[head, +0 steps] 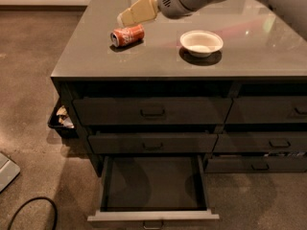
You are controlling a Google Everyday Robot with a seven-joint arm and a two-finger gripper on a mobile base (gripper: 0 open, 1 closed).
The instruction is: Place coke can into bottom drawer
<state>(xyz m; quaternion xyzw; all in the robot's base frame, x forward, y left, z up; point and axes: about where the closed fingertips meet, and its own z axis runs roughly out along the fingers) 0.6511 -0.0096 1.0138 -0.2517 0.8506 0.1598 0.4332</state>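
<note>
The coke can [127,35] lies on its side on the grey cabinet top [96,56], towards the front left. My gripper [125,17], cream-coloured, hangs just above and behind the can, pointing down-left, and holds nothing. The bottom drawer [153,216] of the left column is pulled out. Its dark interior holds nothing I can see.
A white bowl [201,42] stands on the top to the right of the can. The two drawers above the open one [152,111] are closed. A black bin [61,121] sits at the cabinet's left side. A black cable [29,210] lies on the floor.
</note>
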